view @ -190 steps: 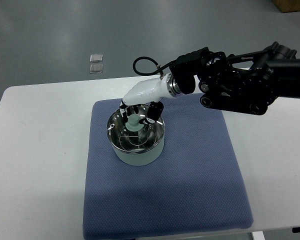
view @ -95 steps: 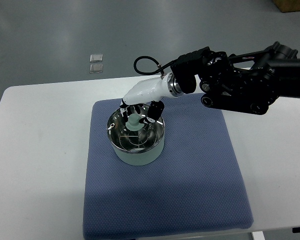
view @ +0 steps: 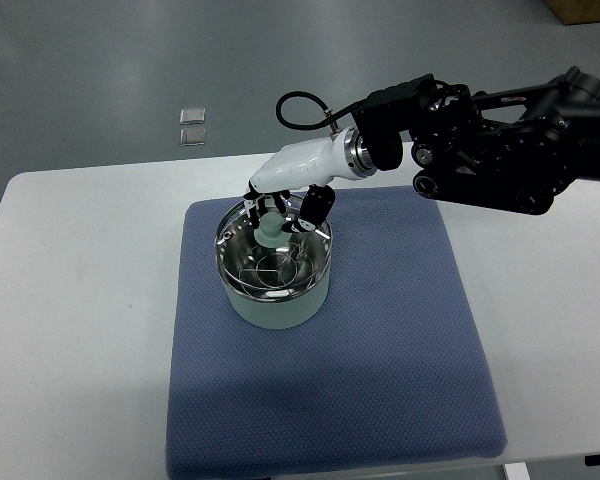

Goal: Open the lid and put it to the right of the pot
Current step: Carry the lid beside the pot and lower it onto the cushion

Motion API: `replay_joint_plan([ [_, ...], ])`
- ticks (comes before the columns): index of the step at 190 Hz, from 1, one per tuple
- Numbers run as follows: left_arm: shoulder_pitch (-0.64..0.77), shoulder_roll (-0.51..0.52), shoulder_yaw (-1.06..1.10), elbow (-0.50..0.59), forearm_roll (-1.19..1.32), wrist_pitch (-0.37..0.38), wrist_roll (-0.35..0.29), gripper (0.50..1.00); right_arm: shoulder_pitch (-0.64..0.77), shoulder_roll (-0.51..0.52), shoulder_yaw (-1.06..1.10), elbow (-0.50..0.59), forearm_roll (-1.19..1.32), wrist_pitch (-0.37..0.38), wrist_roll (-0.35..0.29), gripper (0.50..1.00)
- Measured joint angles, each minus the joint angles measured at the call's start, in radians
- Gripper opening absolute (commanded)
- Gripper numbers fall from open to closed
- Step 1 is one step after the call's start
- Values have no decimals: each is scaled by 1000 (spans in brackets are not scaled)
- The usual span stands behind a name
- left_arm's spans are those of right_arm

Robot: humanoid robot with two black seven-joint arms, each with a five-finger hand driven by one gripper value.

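We see the right hand (view: 285, 205) with fingers (view: 313, 208) gripping the lid (view: 270, 248) knob. The pot (view: 274, 300) rests on a blue mat (view: 380, 360).

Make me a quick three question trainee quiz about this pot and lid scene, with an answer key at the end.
1. True or false: the right hand is shut on the pale green knob of the clear glass lid.
2. What lies under the pale green round metal pot? A) wooden tray B) blue textured mat C) bare white table
3. Fill in: the left hand is ____ in this view.

Key:
1. True; the fingers close around the knob.
2. B, the blue textured mat.
3. Not visible.
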Motion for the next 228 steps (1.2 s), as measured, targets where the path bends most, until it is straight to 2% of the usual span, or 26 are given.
replay_joint_plan([
  [38,0,0,1,-4,0,0,0,1000,35,-56,3,37,1,8,3,560],
  [107,0,0,2,-6,2,-2,0,1000,50,-272,2,133,-3,23,5,562],
  [146,0,0,2,-6,2,-2,0,1000,25,-377,1,148,-9,23,13,564],
  [188,0,0,2,-5,2,-2,0,1000,-62,-442,0,135,-19,3,17,568],
  [228,0,0,2,-4,2,-2,0,1000,-184,-436,-1,77,-42,-56,26,572],
])
